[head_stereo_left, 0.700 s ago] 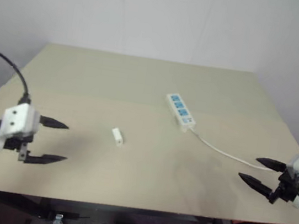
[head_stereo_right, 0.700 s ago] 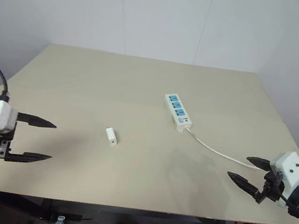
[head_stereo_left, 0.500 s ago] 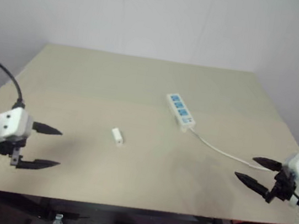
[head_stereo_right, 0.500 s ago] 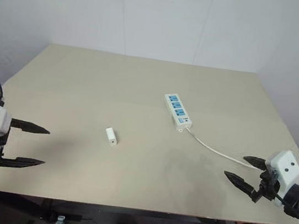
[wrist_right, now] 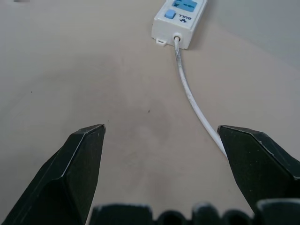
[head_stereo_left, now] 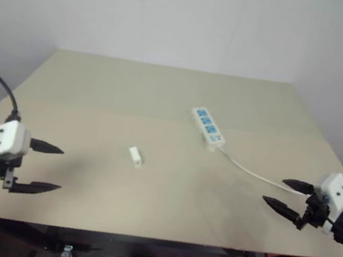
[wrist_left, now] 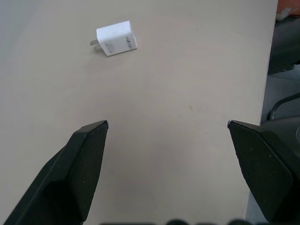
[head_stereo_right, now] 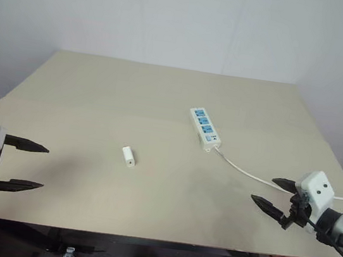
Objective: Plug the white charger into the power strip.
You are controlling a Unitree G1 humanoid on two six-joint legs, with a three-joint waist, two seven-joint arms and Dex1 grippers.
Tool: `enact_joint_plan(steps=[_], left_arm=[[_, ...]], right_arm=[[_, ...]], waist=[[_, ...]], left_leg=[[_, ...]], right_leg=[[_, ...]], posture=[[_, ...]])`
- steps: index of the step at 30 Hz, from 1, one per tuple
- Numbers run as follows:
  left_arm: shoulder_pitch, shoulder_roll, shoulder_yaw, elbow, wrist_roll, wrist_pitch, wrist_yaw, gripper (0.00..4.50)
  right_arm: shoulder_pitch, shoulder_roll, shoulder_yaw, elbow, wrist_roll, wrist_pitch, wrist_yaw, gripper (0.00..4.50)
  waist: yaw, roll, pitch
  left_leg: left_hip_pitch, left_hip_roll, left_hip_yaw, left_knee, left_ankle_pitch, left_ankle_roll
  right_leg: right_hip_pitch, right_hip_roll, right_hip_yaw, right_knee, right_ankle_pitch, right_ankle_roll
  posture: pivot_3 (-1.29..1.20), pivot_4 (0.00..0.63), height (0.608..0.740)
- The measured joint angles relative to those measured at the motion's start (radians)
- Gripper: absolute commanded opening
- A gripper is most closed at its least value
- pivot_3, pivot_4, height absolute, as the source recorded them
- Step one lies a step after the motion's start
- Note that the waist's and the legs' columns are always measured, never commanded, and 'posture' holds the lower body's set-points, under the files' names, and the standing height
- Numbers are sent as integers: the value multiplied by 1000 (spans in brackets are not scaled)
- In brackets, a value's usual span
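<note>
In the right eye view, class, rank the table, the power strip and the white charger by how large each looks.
1. Table, by far the largest.
2. Power strip, a long bar farther back on the table.
3. White charger, a short block, smallest although it lies nearer the camera.

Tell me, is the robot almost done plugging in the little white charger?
Not yet, it has barely started. Nothing is done: the white charger lies loose on the table, apart from the power strip, whose blue sockets are empty. In hand: nothing, because the left gripper and right gripper hover with fingers open. Left: pick up the charger, carry it over, push it in.
</note>
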Motion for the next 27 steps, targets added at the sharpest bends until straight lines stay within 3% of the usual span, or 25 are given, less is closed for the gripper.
enact_joint_plan(steps=[6, 12, 17, 25, 26, 27], left_arm=[[-52, -9, -60, -90, -21, 23, 41, 4465], [-101, 8, -147, -114, 22, 13, 61, 4465], [-111, -41, -199, -173, 19, 14, 99, 4500], [-62, -86, -218, -211, 39, -8, 141, 4500], [-63, -88, -221, -211, 41, -13, 143, 4500], [-65, -91, -225, -209, 43, -17, 144, 4500]], right_arm=[[-325, 107, 213, 289, -123, -35, -41, 4500], [-698, 238, 345, 828, -267, -154, -84, 4500], [-870, 272, 376, 1125, -334, -211, -47, 3225], [-902, 279, 385, 1218, -386, -321, 2, 320], [-901, 279, 385, 1218, -393, -333, 4, 26], [-899, 279, 386, 1218, -396, -347, 8, 8]], waist=[[-14, 0, 1], [-24, 0, 2], [-24, 0, 2], [-29, 0, 2], [-29, 0, 2], [-29, 0, 2]], left_leg=[[-2, -1, 0, -1, 0, 0], [-4, -2, 0, -1, 0, 0], [-6, -1, -3, -1, -1, 1], [-1, -1, -7, -1, 0, -1], [0, -1, -7, -1, 0, -1], [0, -1, -7, -1, 0, -1]], right_leg=[[-2, 0, 1, 0, 1, -2], [-4, 0, 0, 0, 1, -2], [-3, -1, -1, -1, 2, -1], [-1, 0, 0, 1, 3, -2], [0, 0, 0, 2, 3, -2], [0, 0, 0, 2, 3, -2]], posture=[[0, 150, 740], [0, 150, 740], [0, 150, 740], [0, 150, 740], [0, 150, 740], [0, 150, 740]])
